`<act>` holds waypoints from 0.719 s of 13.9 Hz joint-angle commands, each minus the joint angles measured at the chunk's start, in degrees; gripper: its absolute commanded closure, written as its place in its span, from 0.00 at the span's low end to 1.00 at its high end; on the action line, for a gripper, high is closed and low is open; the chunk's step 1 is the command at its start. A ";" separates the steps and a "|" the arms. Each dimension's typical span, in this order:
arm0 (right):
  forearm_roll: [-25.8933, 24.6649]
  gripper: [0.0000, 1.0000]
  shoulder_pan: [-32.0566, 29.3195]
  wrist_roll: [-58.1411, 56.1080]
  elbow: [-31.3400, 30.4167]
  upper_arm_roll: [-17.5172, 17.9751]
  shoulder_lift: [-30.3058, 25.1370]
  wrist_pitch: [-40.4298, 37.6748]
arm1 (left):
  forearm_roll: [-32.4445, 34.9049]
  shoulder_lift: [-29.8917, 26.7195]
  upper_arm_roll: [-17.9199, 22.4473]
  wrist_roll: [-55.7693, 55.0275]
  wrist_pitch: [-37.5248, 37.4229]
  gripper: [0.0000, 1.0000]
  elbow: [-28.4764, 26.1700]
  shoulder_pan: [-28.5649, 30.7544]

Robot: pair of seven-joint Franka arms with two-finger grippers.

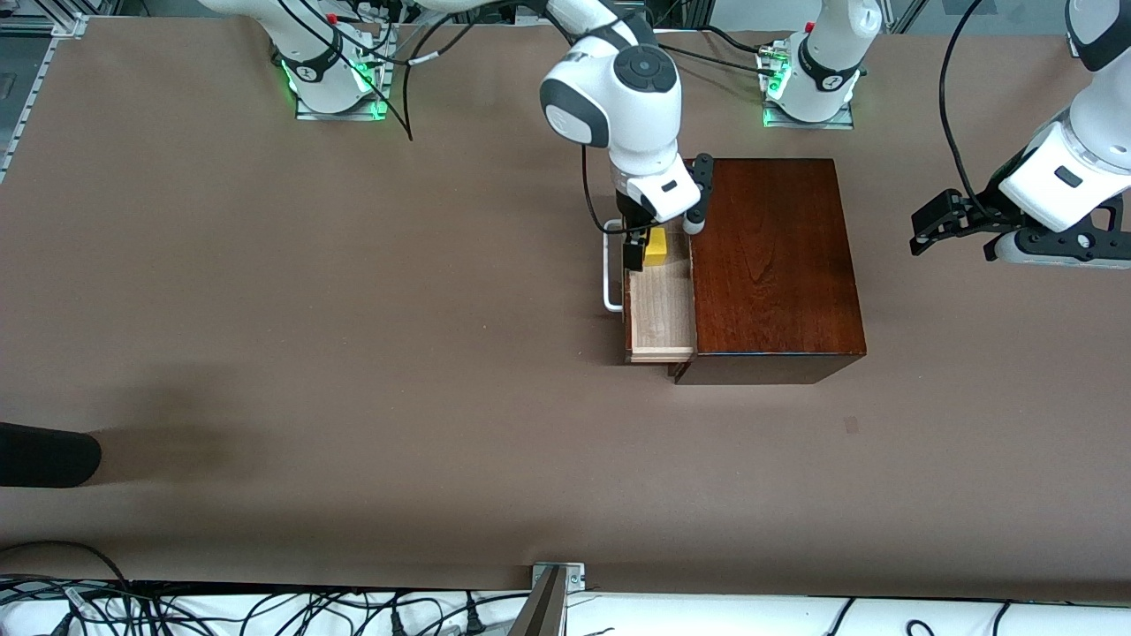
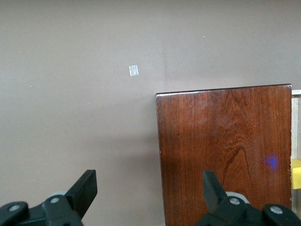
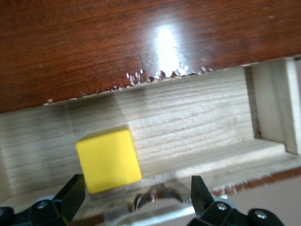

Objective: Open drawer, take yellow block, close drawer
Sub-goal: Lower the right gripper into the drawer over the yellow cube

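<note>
Drawer [image 1: 661,309] open on brown table [image 1: 353,309].

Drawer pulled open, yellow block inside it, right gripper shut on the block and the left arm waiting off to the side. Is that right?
Not quite: the right gripper is open, its fingers either side of the yellow block, as the right wrist view shows. The drawer is open, block inside; the left gripper waits aside.
</note>
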 commanded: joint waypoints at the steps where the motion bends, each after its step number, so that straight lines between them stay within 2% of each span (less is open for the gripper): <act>1: -1.91 0.00 1.29 -1.26 4.61 -0.66 2.45 -0.76 | 0.03 -0.50 0.18 0.24 -0.89 0.00 0.51 -0.27; 10: -1.91 0.00 1.82 -0.82 4.70 -0.57 4.73 0.12 | 0.03 -0.50 0.18 0.24 -0.89 0.00 0.51 -0.27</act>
